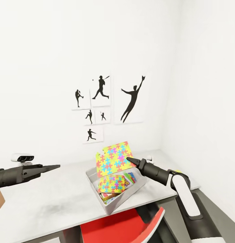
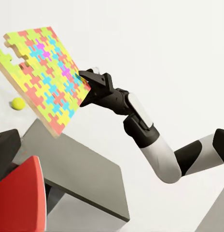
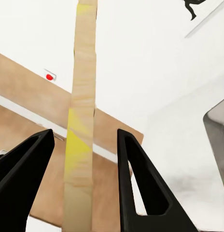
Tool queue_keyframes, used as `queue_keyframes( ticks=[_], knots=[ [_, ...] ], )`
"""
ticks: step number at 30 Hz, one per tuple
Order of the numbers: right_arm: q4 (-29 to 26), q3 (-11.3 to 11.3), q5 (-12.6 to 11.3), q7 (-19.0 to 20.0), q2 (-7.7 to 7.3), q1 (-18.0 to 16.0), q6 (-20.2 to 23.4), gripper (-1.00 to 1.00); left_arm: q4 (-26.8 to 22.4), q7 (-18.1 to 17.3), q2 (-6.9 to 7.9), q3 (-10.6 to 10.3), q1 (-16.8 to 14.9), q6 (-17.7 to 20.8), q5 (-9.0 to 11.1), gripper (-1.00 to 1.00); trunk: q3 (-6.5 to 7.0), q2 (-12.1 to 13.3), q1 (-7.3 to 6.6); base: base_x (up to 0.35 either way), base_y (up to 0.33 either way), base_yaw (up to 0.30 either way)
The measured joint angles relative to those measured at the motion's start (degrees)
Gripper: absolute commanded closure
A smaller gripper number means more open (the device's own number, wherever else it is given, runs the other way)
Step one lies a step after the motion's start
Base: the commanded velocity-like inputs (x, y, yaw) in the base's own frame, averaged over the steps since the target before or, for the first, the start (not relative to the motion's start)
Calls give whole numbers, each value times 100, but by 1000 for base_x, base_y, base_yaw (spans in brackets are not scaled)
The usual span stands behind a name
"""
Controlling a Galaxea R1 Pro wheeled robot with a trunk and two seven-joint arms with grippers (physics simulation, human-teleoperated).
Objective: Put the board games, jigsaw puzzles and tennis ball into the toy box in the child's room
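Puzzle, tilted over bin, held in right gripper jaws; left gripper jaws wide open, idle; next: lower at 6 o'clock, release.

Multicoloured interlocking jigsaw puzzle; light grey toy box; red chair

The puzzle has a pale wood edge. The toy box looks like smooth grey plastic. The table is matt.

You are looking at nothing readable: the wall prints are showing only black sports silhouettes, and the printing on the game boxes is staying too small to read.
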Motion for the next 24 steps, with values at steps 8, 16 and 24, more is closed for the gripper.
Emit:
queue_keyframes(
  ticks=[8, 16, 24],
  knots=[
    [-1, -32, -2, -1, 0, 0, 1, 100, 0, 0, 0, 3, 0, 0, 1, -100, 0, 0, 2, 140, 5, 0],
    [0, -35, -4, 0, 0, 0, 1, 100, 0, 0, 0, -2, 0, 0, 0, -100, 0, 0, 2, 33, 17, 0],
    [304, -48, 27, -5, 0, 0, -1, 100, 2, 0, 0, -5, 0, 0, -8, -100, 0, 1, 2, 74, 36, 0]
  ],
)
